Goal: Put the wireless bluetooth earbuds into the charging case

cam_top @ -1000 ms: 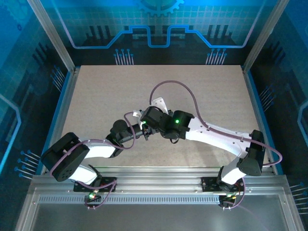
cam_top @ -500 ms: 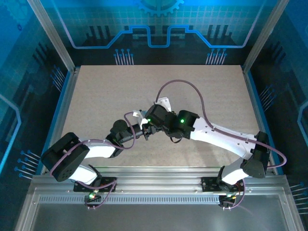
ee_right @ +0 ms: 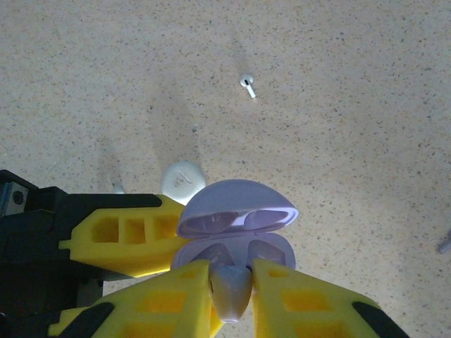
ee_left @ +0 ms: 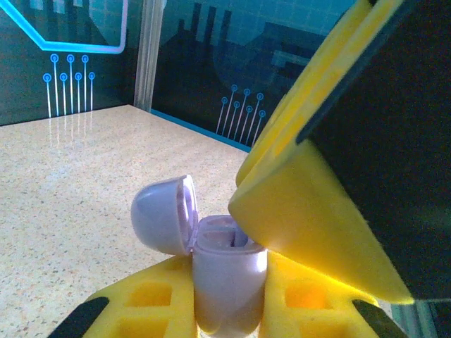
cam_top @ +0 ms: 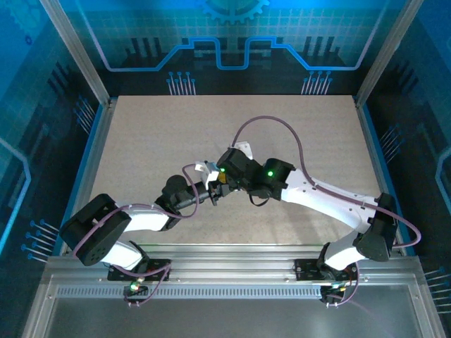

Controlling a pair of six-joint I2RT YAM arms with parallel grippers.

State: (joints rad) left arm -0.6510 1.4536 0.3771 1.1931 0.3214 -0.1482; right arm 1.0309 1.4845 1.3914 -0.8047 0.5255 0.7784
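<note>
A loose earbud (ee_right: pixel 246 83) lies on the bench (ee_right: pixel 352 105), well apart. Right fingers (ee_right: pixel 296 299), pinching a second earbud (ee_right: pixel 230 292), crowd over the charging case (ee_left: pixel 225 274); left fingers (ee_left: pixel 151 296) clamp it upright, pale lavender, lid swung open.

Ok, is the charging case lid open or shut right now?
Open: the charging case has its lid tipped back on the hinge, leaving the sockets inside exposed.

Charging case (ee_left: pixel 227 282): we see a pale, rounded shell, standing upright, clamped between the yellow fingers of the left gripper (ee_left: pixel 225 313).
Lid (ee_left: pixel 163 213): swung open on its hinge, with its hollow inside showing.
Held earbud (ee_right: pixel 230 292): pinched in the right gripper (ee_right: pixel 230 276), just at the case's mouth.
Loose earbud (ee_right: pixel 246 84): we find it white, lying on the table (ee_right: pixel 352 141), well apart from the case.
</note>
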